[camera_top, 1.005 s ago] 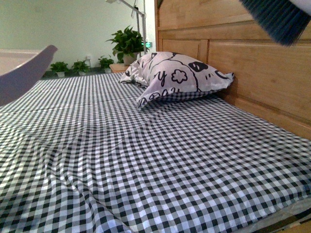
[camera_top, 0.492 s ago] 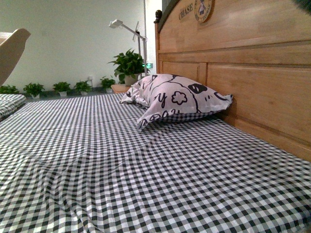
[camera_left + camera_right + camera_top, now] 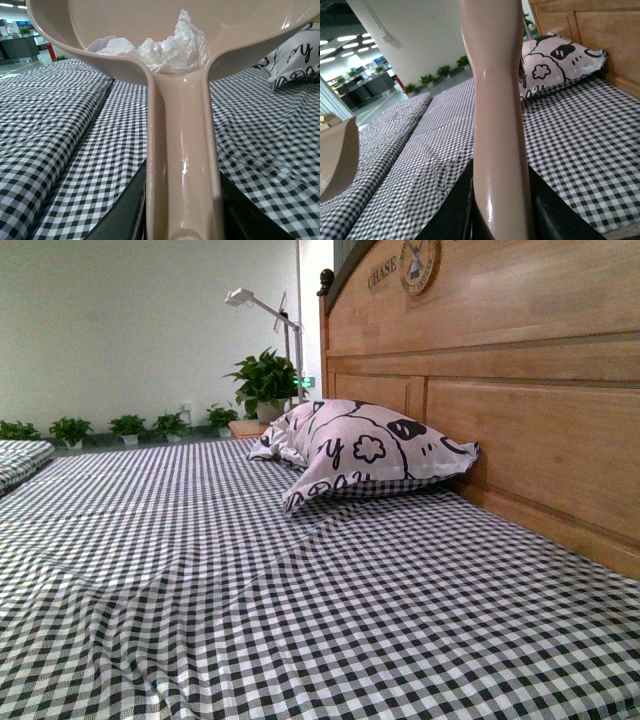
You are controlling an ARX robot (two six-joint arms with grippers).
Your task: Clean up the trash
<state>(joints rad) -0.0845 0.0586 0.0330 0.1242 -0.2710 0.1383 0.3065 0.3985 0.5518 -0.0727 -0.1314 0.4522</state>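
Crumpled white paper trash (image 3: pixel 170 42) lies inside beige plastic dustpan (image 3: pixel 125 65), at back by handle root. Left gripper (image 3: pixel 182 210) clamped on dustpan handle, pan held above black-and-white checked bedsheet (image 3: pixel 300 600). Right gripper (image 3: pixel 500 215) clamped on beige plastic brush handle (image 3: pixel 497 100). Cartoon-printed white pillow (image 3: pixel 365 450) rests against wooden headboard (image 3: pixel 520 390).

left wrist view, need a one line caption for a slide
Left hand holds a beige dustpan by its handle, crumpled white trash in its scoop, above the checked bed.
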